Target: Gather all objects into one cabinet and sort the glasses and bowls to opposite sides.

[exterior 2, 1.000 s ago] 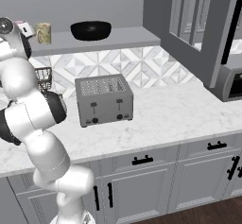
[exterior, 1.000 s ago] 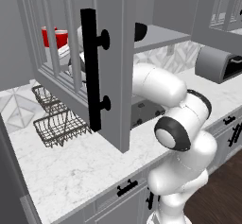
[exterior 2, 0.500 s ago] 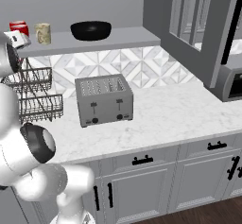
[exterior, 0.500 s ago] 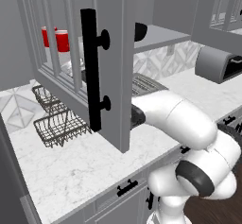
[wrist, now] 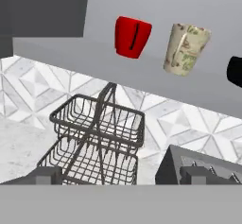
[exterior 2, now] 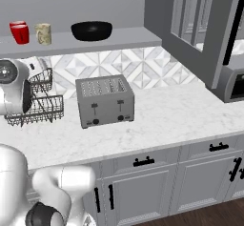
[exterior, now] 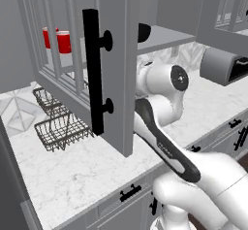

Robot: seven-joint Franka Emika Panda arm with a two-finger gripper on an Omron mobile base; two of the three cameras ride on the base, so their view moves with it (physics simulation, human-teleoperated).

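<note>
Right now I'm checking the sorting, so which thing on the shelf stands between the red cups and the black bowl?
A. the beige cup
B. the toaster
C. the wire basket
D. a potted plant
A: in the right base view the beige cup stands on the shelf with the red cups on one side and the black bowl on the other.

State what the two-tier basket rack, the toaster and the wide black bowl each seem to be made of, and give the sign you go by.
The two-tier basket rack: thin dark metal wire, judging by its open see-through mesh. The grey toaster: probably brushed metal, given its even matte grey casing, though plastic is possible. The wide black bowl: glossy, with a soft highlight, so likely glazed ceramic or plastic; the look leaves it open.
</note>
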